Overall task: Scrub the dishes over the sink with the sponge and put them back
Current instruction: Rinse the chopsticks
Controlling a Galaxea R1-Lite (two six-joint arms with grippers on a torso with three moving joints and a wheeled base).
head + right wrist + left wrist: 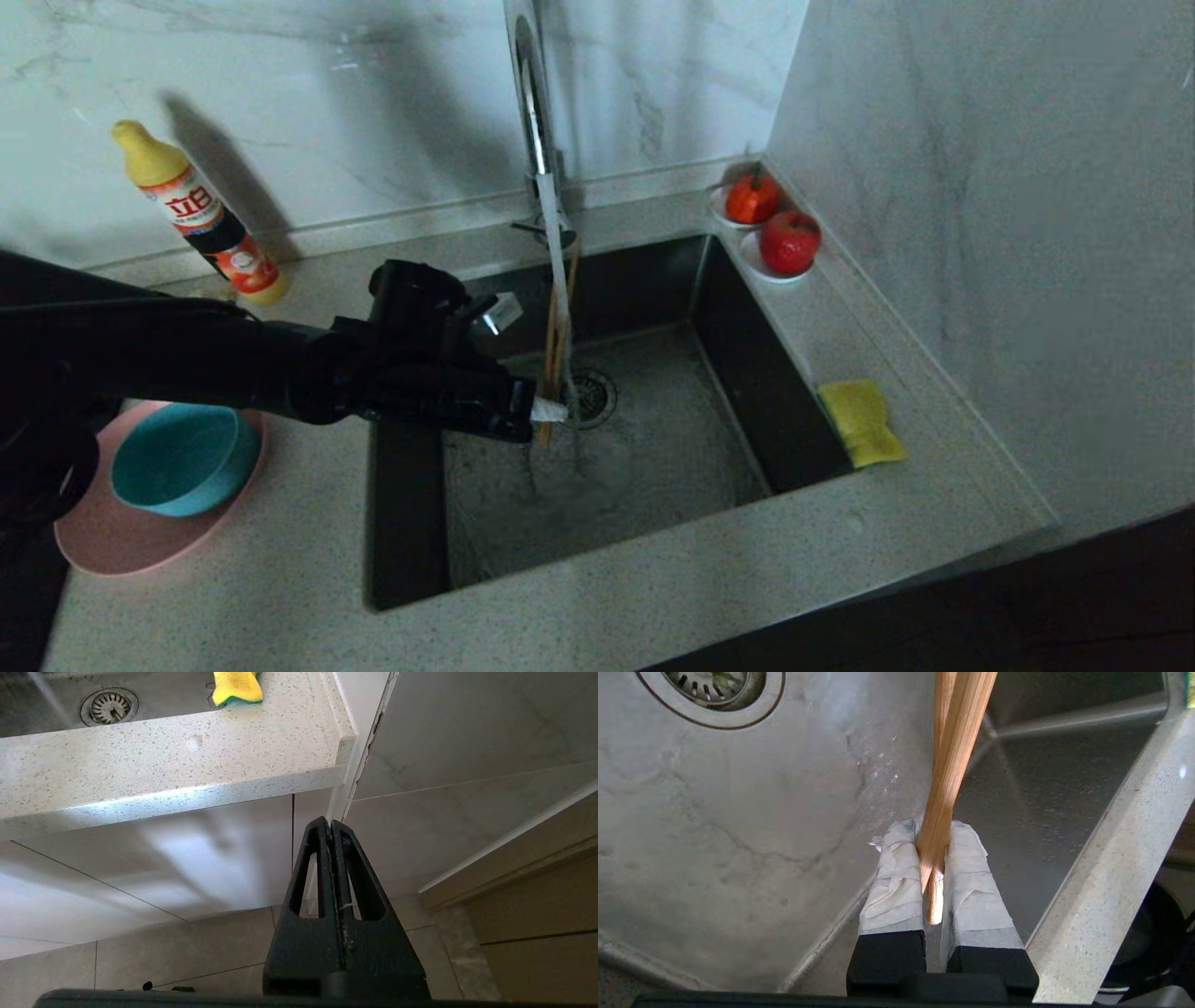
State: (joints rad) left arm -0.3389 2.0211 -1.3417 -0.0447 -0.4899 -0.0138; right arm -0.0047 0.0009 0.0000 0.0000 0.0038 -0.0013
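My left gripper (546, 411) reaches over the steel sink (653, 448) and is shut on the pair of wooden chopsticks (557, 331), which stand roughly upright under the faucet's running water. In the left wrist view the chopsticks (952, 760) are pinched between the tape-wrapped fingertips (896, 877) of the gripper (933, 835). The teal bowl (182, 457) sits in the pink plate (121, 541) on the counter left of the sink. The yellow sponge (861, 420) lies on the sink's right rim, also visible in the right wrist view (237, 686). My right gripper (331, 823) hangs shut and empty below the counter's front edge.
A tall chrome faucet (534, 103) rises behind the sink, above the drain strainer (590, 397). A yellow-capped detergent bottle (201, 219) stands at the back left. Two red fruits on small white saucers (770, 229) sit in the back right corner beside the marble wall.
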